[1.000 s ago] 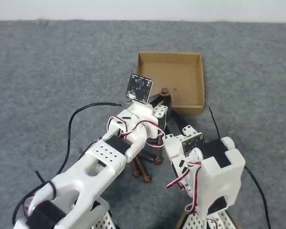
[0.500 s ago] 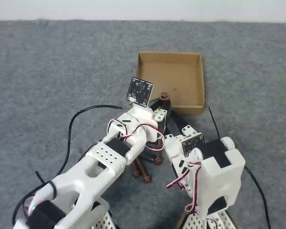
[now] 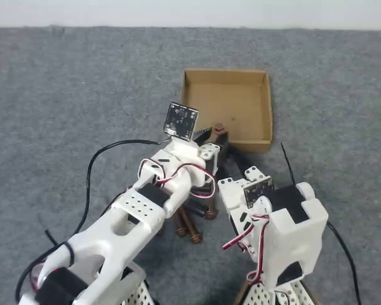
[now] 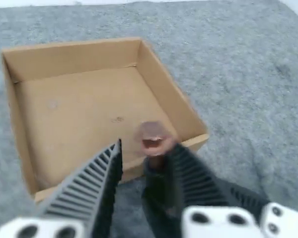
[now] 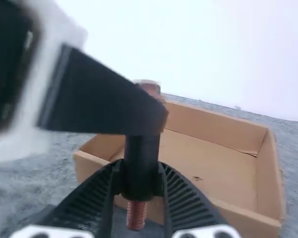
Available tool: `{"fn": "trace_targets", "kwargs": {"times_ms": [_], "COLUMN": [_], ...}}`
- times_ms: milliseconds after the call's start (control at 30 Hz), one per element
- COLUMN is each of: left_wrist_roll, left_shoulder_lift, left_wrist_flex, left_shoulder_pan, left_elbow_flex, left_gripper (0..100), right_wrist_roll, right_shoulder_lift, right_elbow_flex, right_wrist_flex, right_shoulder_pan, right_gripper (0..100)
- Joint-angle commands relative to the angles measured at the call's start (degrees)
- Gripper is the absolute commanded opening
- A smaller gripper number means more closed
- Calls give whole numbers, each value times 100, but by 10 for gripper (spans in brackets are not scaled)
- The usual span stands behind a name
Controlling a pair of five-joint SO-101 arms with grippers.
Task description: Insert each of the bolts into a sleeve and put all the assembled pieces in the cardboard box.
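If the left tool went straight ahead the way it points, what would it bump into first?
Probably the sleeve with the bolt in it, which the right tool holds just inside the open left tool. Past that comes the box's near wall, though depth is hard to judge.

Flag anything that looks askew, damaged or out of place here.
Nothing stands out. The right gripper holds the sleeve upright with the bolt through it, beside the open left gripper, close to the cardboard box. The box looks intact, and the remaining bolts lie loose on the carpet.
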Motion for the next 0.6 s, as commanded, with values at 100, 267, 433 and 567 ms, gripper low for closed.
{"fn": "trace_targets", "kwargs": {"times_ms": [100,267,433,567], "left_wrist_roll": [0,-9,-9,9], "left_shoulder_lift": [9,0,-334,-1248], "left_wrist_flex": [26,26,79,677], "left_shoulder_pan": [9,18,18,26], "left_elbow_flex": [84,84,163,233], "left_gripper": [282,283,283,283], "right_wrist_roll": [97,97,97,97], "right_shoulder_lift": [-233,-224,-224,-198], "right_elbow_flex": [9,9,0,-44], "right_wrist_flex": [-145,-136,-127,-110], "right_shoulder_pan": [145,145,145,145], "right_gripper": [6,6,6,6]}}
